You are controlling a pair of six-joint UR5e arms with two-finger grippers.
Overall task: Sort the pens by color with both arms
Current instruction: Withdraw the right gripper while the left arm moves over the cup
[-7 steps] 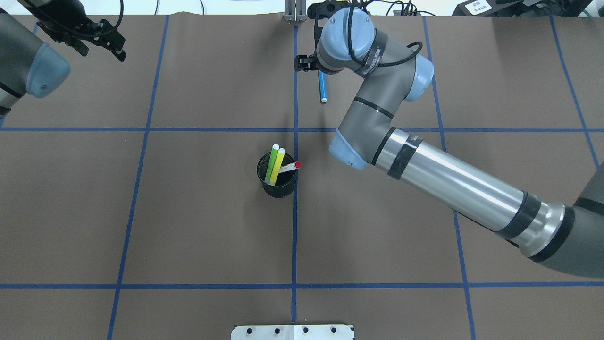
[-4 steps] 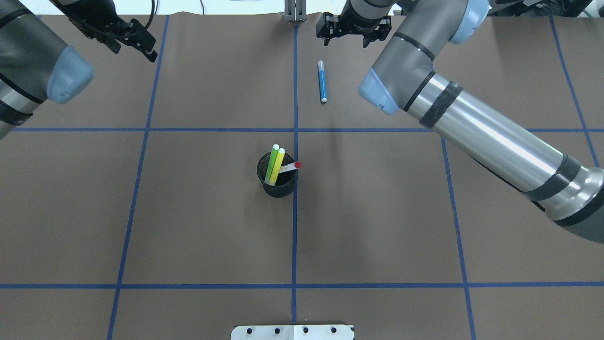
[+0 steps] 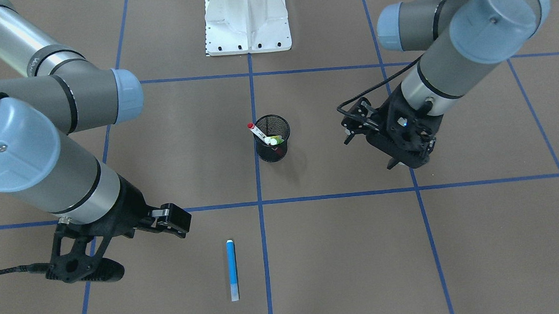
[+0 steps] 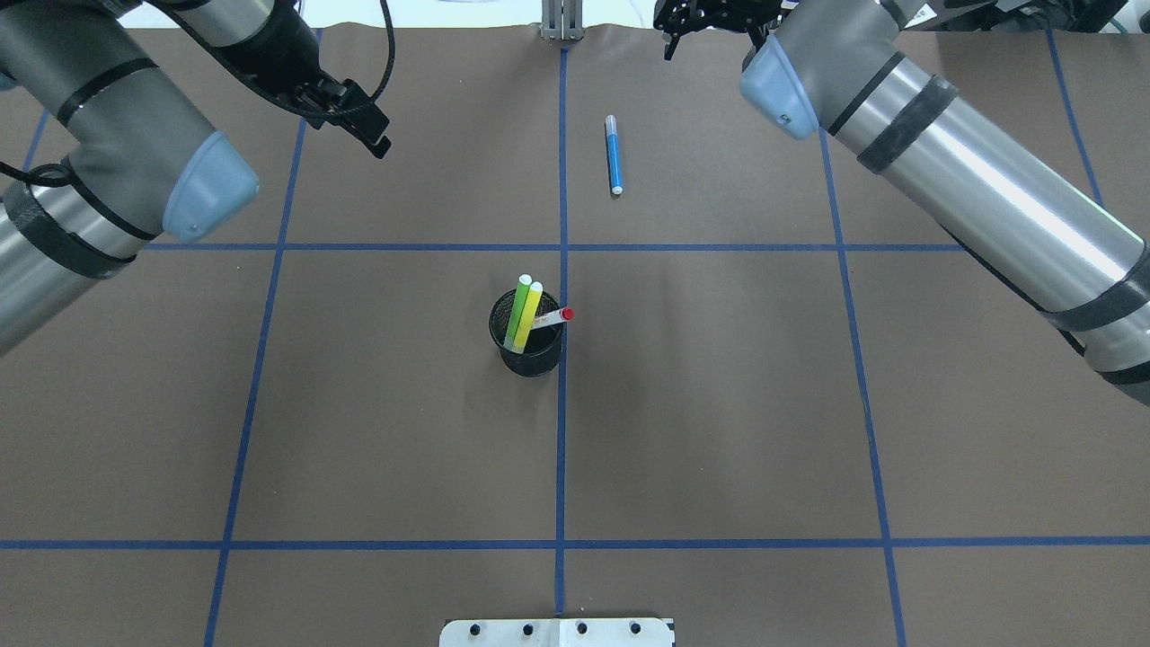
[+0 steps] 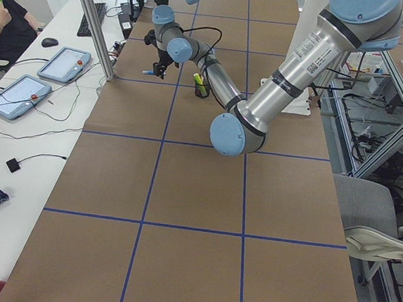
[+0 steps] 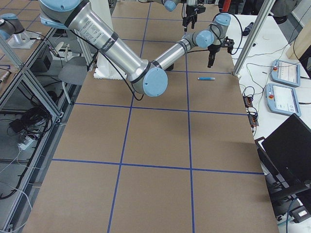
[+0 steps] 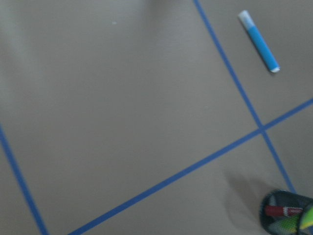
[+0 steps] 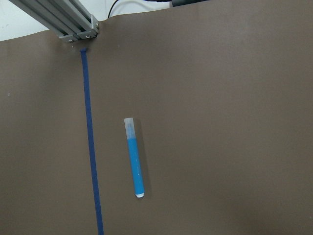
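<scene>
- Brown paper (image 4: pixel 359 404) marked with a blue tape grid covers the table, and the robot's white base plate (image 4: pixel 557 632) sits at the near edge.
- Near the middle, just left of the centre tape line, stands the black mesh cup (image 4: pixel 530 355). It holds three pens: the light green pen (image 4: pixel 518 314), the yellow pen (image 4: pixel 532 310) and the red-capped white pen (image 4: pixel 557 315), which leans out to the right.
- Farther out, the blue pen (image 4: pixel 614 155) lies flat on the paper in the far square on the robot's right half. It is just beside the centre line and touches nothing else.
- Over the far left square hangs the left gripper (image 4: pixel 359 121), well apart from the cup. Its jaws look spread and nothing is between them.
- At the far edge, beyond the blue pen, is the right gripper (image 3: pixel 129 239). Its jaws are also parted wide and empty.
- By this layout, the sort looks about a quarter done: one colour is laid out and three pens are yet to be pulled from the cup. The left arm looks better placed for the next pick.
</scene>
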